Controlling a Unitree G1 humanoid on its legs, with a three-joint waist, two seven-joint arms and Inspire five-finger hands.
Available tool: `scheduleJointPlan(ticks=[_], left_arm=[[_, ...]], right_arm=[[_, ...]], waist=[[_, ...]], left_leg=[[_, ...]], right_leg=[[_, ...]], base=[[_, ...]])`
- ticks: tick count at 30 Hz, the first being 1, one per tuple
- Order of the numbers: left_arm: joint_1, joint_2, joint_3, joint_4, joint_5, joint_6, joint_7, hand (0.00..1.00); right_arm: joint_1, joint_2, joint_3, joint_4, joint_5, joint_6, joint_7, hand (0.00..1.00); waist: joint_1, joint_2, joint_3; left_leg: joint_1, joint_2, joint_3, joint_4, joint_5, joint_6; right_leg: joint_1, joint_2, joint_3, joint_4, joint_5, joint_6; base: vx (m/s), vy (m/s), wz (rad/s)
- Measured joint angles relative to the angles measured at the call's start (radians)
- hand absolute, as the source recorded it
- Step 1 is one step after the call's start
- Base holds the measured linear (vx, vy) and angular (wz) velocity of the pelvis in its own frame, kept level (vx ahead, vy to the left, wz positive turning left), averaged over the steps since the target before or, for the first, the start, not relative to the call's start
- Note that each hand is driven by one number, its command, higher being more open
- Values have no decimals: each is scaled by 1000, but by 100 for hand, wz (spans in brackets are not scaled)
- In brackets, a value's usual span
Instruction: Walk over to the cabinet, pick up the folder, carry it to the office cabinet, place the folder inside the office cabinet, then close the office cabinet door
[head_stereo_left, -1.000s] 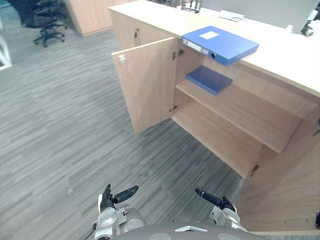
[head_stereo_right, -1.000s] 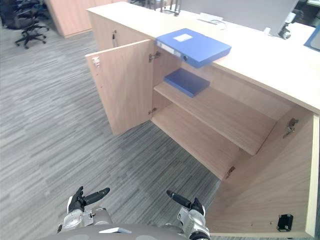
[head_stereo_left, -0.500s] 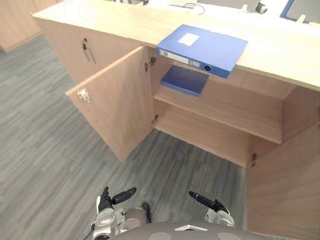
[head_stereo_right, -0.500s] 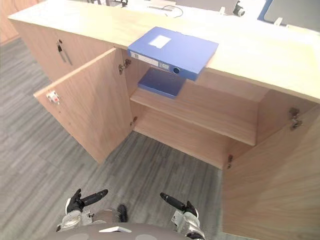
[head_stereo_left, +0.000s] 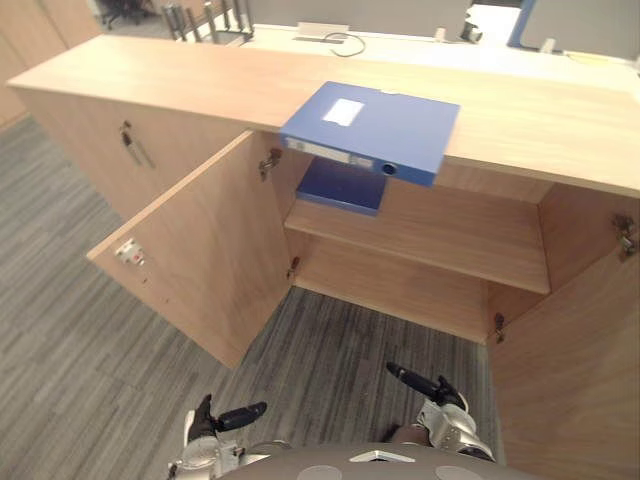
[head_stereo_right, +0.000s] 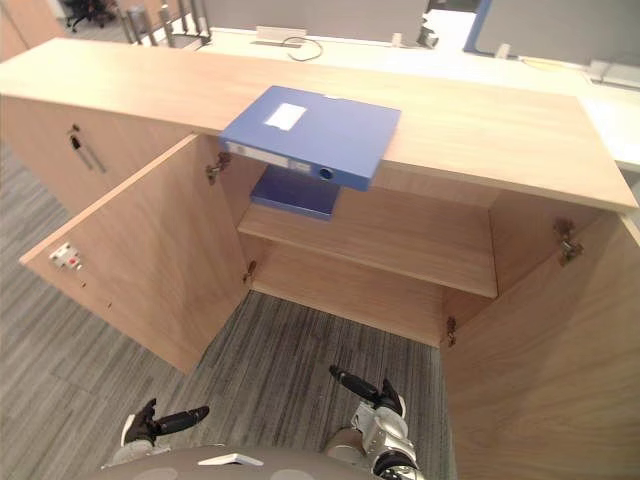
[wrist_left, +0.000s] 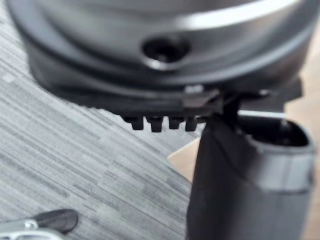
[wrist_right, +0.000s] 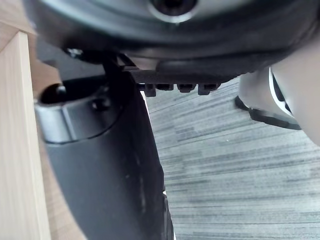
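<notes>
The whole view has swung round over the last second. That is the camera moving with the robot, not the things. The cabinet (head_stereo_left: 150, 85) was seen slantwise and off to the right. Now it stands nearly square in front, with its opening in the middle of the view.

The blue box folder (head_stereo_left: 370, 130) has not moved. It lies flat on the cabinet's top, its spine edge jutting out over the front, right above the opening. Below it a thinner dark blue folder (head_stereo_left: 340, 188) lies at the left end of the inner shelf (head_stereo_left: 440, 235). The rest of that shelf is bare. The left door (head_stereo_left: 200, 260) and the right door (head_stereo_left: 570, 380) both stand wide open.

The left robot hand (head_stereo_left: 212, 420) and the right robot hand (head_stereo_left: 430, 387) stay low over the grey carpet (head_stereo_left: 60, 330), well short of the cabinet. Each has its fingers stretched out loosely and holds nothing.

I take the approach to be almost done and the pick-up not yet begun. The overhanging edge looks like the natural place to grip. The open doors on either side leave the arms a fairly narrow way in, so the reach probably has to go up between them.
</notes>
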Motion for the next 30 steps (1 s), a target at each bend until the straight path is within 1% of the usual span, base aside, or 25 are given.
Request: scheduleJointPlan(ticks=[1,2,3,4,6,7,8,11,12,13,14,15,16,17,18,19,20,21,22,23,24,25,26,28,30], left_arm=[[2,-6,0,-1,0,0,-2,100],[-2,-12,1,-5,3,0,-2,100],[-2,-16,6,-18,3,-1,-3,100],[-2,-17,8,-24,3,-2,-5,100],[-1,-19,27,-43,2,-2,-8,100],[1,-20,33,-45,-1,-2,-9,100],[3,-17,35,-44,-2,-2,-8,100],[4,-8,29,-40,-2,-1,-9,100],[3,-1,27,-39,-2,-1,-11,100],[2,11,25,-39,-2,0,-13,100],[4,17,24,-38,-3,2,-13,100],[3,21,27,-40,-7,4,-15,100],[3,21,25,-46,-18,4,-16,100],[3,27,20,-52,-34,4,-17,100],[5,27,1,-61,-50,2,-17,100],[6,29,-11,-69,-59,-1,-18,100],[7,31,-30,-96,-92,-4,-18,100],[7,33,-39,-107,-113,-7,-18,100],[8,25,-49,-126,-161,-19,-18,100],[14,4,-62,-145,-200,-29,-23,100],[7,4,-71,-149,-216,-29,-28,100],[3,21,-85,-185,-328,-39,-86,100],[4,19,-85,-184,-362,-38,-99,100],[8,16,-85,-185,-388,-38,-106,100],[29,14,-92,-221,-397,-32,-105,100]], right_arm=[[0,-5,1,-11,3,-2,-2,100],[1,-10,2,-15,18,-2,-2,100],[11,-9,2,-15,18,2,-3,100],[19,-7,2,-16,18,4,-3,100],[30,-6,9,-17,17,10,-6,100],[36,-6,10,-17,17,11,-6,100],[43,-7,10,-14,16,11,-6,100],[47,-12,21,2,16,12,-14,100],[44,-15,33,12,16,12,-17,100],[42,-13,45,22,16,12,-19,100],[38,-14,55,30,17,12,-19,100],[39,-19,71,35,17,11,-19,100],[36,-27,93,52,17,9,-19,100],[30,-33,101,56,17,10,-20,100],[32,-42,101,59,17,10,-22,100],[29,-46,101,65,17,9,-24,100],[25,-50,100,74,17,8,-24,100],[27,-50,100,74,17,8,-23,100],[34,-55,98,72,19,11,-22,100],[37,-78,97,76,18,12,-18,100],[40,-71,105,80,18,13,-19,100],[25,-19,114,93,13,14,-13,100],[14,-19,113,90,-6,15,2,100],[6,-18,113,82,-23,14,6,100],[-1,-11,116,78,-23,14,10,100]], waist=[[-2,9,-1],[-4,16,-2],[-5,16,-3],[-4,14,-3],[3,2,-9],[5,-1,-13],[5,-4,-21],[5,-6,-41],[5,-11,-42],[8,-19,-44],[7,-21,-43],[5,-18,-37],[7,-10,-20],[11,-7,-9],[13,2,-8],[12,3,-7],[13,2,-4],[15,1,-2],[13,9,1],[16,37,9],[11,15,13],[16,-59,19],[19,-63,22],[38,-43,33],[39,-37,31]], left_leg=[[1,6,1,-7,2,-7],[-1,13,-1,-19,5,-21],[0,26,-14,-32,10,-31],[-1,33,-16,-38,13,-36],[-2,63,-23,-48,17,-49],[-4,67,-24,-49,17,-51],[-7,84,-25,-54,17,-57],[-21,118,-16,-43,0,-81],[-39,137,-12,12,-20,-91],[-76,161,-17,133,-62,-93],[-114,191,-25,255,-93,-99],[-174,233,-49,459,-107,-92],[-239,276,-76,683,-71,-43],[-271,296,-86,779,-77,-38],[-326,304,-91,840,-115,-43],[-355,297,-88,831,-128,-44],[-414,260,-86,726,-126,-44],[-435,241,-88,659,-120,-43],[-455,200,-101,495,-40,-38],[-455,177,-133,387,75,-20],[-450,151,-135,372,84,-18],[-433,54,-123,280,98,3],[-416,41,-119,269,98,9],[-388,41,-110,251,100,11],[-349,26,-102,178,135,10]], right_leg=[[0,11,-3,-9,-2,-1],[5,32,-18,-32,-5,-5],[15,54,-31,-58,-8,-2],[21,65,-38,-68,-8,-1],[34,106,-51,-116,-5,0],[38,118,-53,-129,-2,0],[48,141,-56,-159,4,1],[55,197,-47,-225,17,2],[61,212,-41,-241,12,-6],[75,232,-26,-258,11,-16],[94,246,-16,-273,13,-23],[137,264,-2,-288,18,-15],[195,275,12,-312,19,-15],[223,278,18,-323,17,-15],[258,273,36,-334,16,-16],[267,263,40,-336,17,-14],[276,232,52,-334,20,0],[277,218,58,-332,20,15],[285,200,66,-330,15,55],[297,204,83,-327,2,100],[303,184,85,-335,3,102],[288,130,120,-374,5,93],[299,118,124,-373,13,101],[311,118,137,-373,20,98],[312,108,145,-373,26,104]], base=[[40,-129,-9],[35,-127,3],[35,-127,12],[27,-132,16],[32,-115,11],[69,-84,5],[93,-80,-1],[121,-44,-11],[166,-36,-26],[178,-38,-33],[236,-59,-40],[273,-43,-47],[230,-14,-42],[220,58,-43],[161,89,-33],[252,202,-42],[222,211,-37],[280,301,-35],[241,307,-18],[229,299,6],[348,361,42],[319,250,48],[292,206,33],[39,-9,-9],[-14,-43,-13]])
